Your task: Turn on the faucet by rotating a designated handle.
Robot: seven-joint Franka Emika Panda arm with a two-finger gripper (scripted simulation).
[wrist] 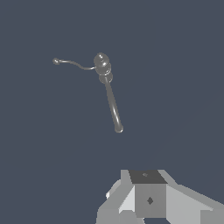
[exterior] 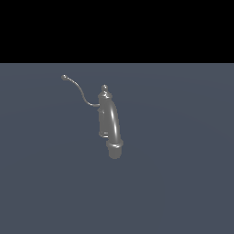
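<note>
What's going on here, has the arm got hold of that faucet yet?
Not yet. The faucet stands alone on the grey floor, its thin curved handle sweeping out toward the exterior view's left, with nothing touching it. The arm does not appear in the exterior view. In the wrist view, the gripper shows only partly at the frame edge, well clear of the faucet, so its jaw state can't be read.

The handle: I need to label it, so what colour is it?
Grey, metallic like the faucet; the handle shows best in the exterior view.
</note>
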